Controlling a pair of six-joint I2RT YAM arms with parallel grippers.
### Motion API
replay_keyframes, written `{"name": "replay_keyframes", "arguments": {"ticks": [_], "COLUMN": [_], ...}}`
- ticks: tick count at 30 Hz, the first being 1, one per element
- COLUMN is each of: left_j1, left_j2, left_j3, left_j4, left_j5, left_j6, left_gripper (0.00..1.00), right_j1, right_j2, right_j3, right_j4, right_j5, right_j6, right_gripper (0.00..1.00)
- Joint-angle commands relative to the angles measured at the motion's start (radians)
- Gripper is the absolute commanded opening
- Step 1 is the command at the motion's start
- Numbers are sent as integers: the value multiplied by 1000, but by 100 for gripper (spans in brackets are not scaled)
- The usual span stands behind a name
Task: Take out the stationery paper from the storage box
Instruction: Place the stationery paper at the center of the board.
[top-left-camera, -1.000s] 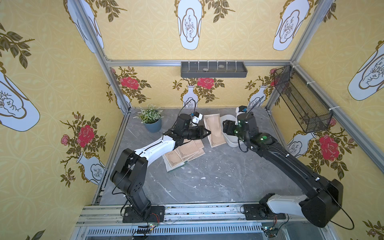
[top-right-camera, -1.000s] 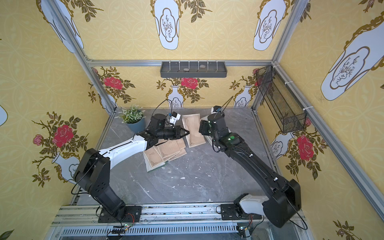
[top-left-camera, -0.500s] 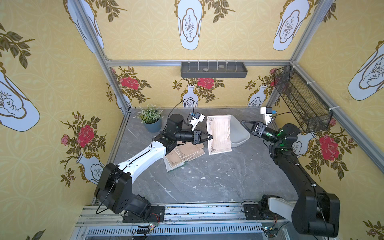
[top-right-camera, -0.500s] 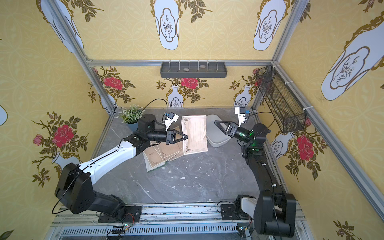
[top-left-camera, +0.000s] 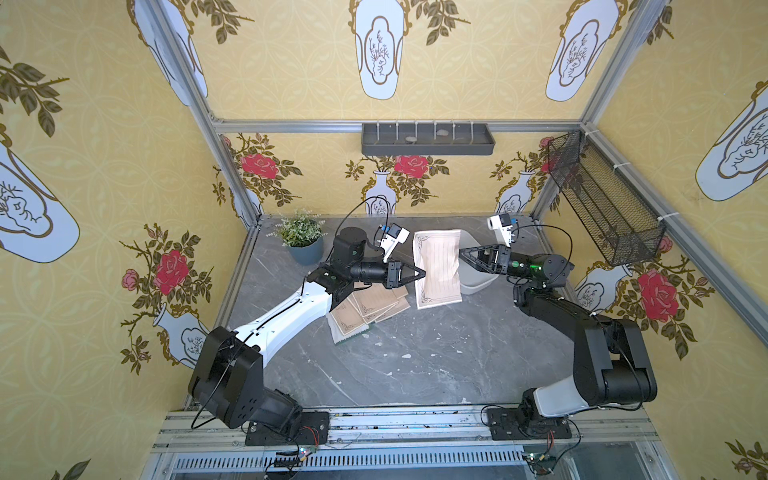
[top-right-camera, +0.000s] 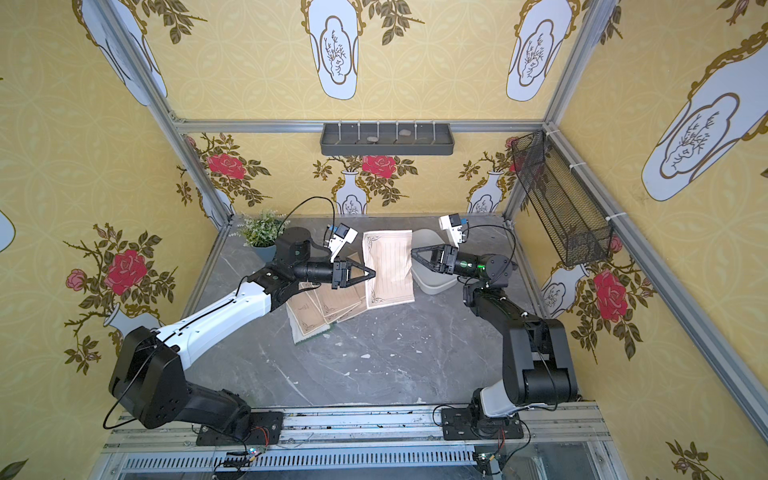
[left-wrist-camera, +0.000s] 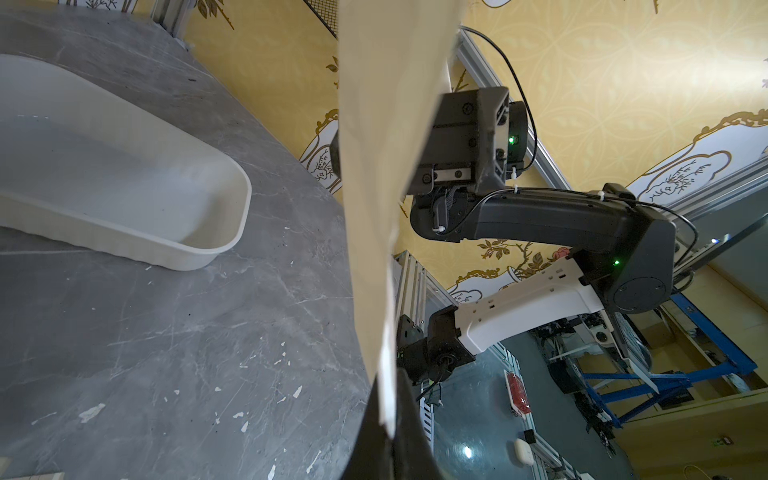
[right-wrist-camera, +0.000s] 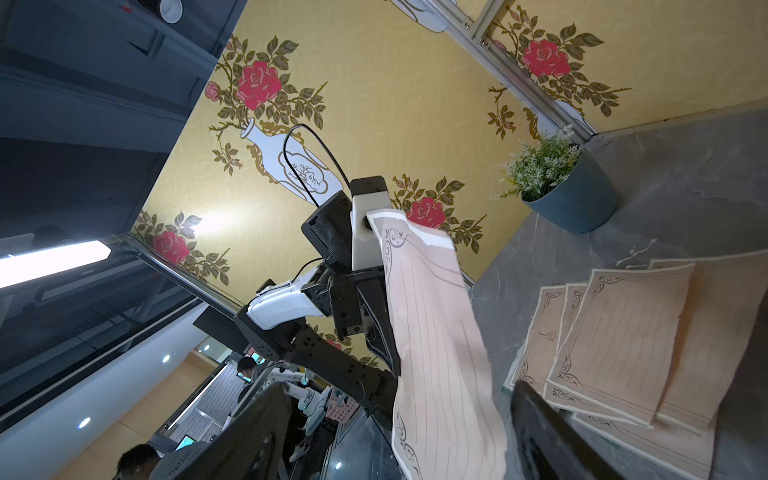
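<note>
Tan stationery paper (top-left-camera: 438, 266) hangs beside white storage box (top-left-camera: 478, 284).

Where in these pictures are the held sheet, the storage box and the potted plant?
held sheet (top-left-camera: 438, 266): in a top view, middle of its lined face.
storage box (left-wrist-camera: 145, 249): left wrist view, outer side wall.
potted plant (top-left-camera: 306, 252): in a top view, blue pot.

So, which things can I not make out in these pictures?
- Box: in both top views the sheet and the right gripper cover most of it. The left wrist view cuts it off at the edge, so paper left inside cannot be excluded.
- Pile: the left arm covers part in both top views. In the right wrist view a blurred finger and the picture edge cut it.
- Wall tray contents: too small in both top views.
</note>
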Motion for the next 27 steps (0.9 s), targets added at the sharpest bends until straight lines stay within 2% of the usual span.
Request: {"name": "replay_keyframes", "arguments": {"ticks": [1,4,8,9,10,13,14,19,20,22,23,24,27], "left_j1": [1,1,1,1,1,1,1,1,1,1,1,2,2], "left_j2": [4,0,2,4,5,10,11,5,3,-4,-9,-10,-17], "left_j3": [4,4,6,7,6,6,6,1,-1,-4,-5,-6,-14], "left_j4": [5,-4,-12,-13,-14,-15,-15,-30,-35,-48,-56,-60,-64], "left_j5": [0,-3,-9,-9,-11,-12,-12,-21,-23,-32,-36,-40,-47], "left_j6": [1,7,11,11,11,11,11,21,23,33,40,43,47], "left_gripper": [0,0,0,0,0,0,0,0,0,0,0,0,0], "right_j1": [28,63,117,129,139,140,134,132,132,132,132,133,135], "right_j2": [-11,-32,-83,-96,-108,-137,-144,-159,-157,-156,-158,-158,-164], "right_j3": [9,28,94,109,125,127,125,119,118,118,116,114,104], "right_j4": [-173,-362,-744,-824,-900,-949,-953,-948,-945,-938,-938,-936,-935], "right_j5": [-5,7,56,71,91,123,134,135,126,111,112,110,108], "right_j6": [-177,-318,-587,-646,-698,-730,-730,-723,-722,-714,-711,-709,-705], "right_gripper": [82,80,60,53,41,1,0,0,8,39,47,50,51]}}
